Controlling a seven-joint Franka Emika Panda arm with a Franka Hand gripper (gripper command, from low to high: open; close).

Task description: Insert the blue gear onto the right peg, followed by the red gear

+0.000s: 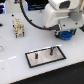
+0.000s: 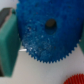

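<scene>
The blue gear [image 2: 47,32] is held closed in the gripper [image 1: 64,34], and the right peg [image 1: 50,50] lies lower, toward the exterior view's left.

White table [image 1: 12,60], black-bordered grey base plate [image 1: 46,56]; small beige block [image 1: 18,27]

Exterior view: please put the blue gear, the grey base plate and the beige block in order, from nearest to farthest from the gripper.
1. Blue gear: directly under the gripper.
2. Grey base plate: lower, towards the middle.
3. Beige block: far on the exterior view's left.
</scene>
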